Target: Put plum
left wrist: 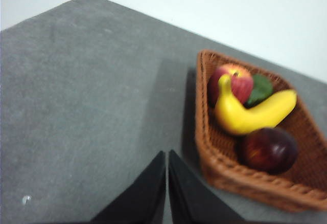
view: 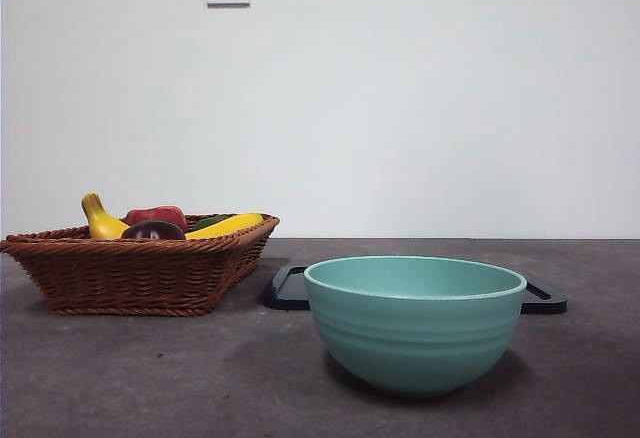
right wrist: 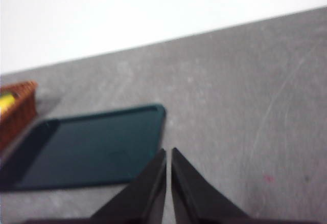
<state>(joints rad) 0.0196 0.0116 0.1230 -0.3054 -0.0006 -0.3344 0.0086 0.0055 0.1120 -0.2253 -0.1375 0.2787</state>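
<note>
Only the front view shows the teal bowl point(view: 414, 320), standing on the gray table point(view: 150, 378) in front of a dark tray point(view: 290, 288); neither arm appears there. The left wrist view looks down into the wicker basket point(left wrist: 225, 175), which the front view shows only side-on. There the plum point(left wrist: 270, 149) lies in the basket's corner nearest the left claw point(left wrist: 167, 162), just beyond the claw tips and off to one side, touching the banana point(left wrist: 253, 112), with a red apple point(left wrist: 232, 83) and a rounded dark green fruit or vegetable farther off. The plum is round, so no long axis or pointing direction can be told. The left claw is clenched, empty, above bare table. The right wrist view alone shows the tray's flat inside; the right claw point(right wrist: 168, 162) is clenched and empty, with the tray just beyond its tips.
</note>
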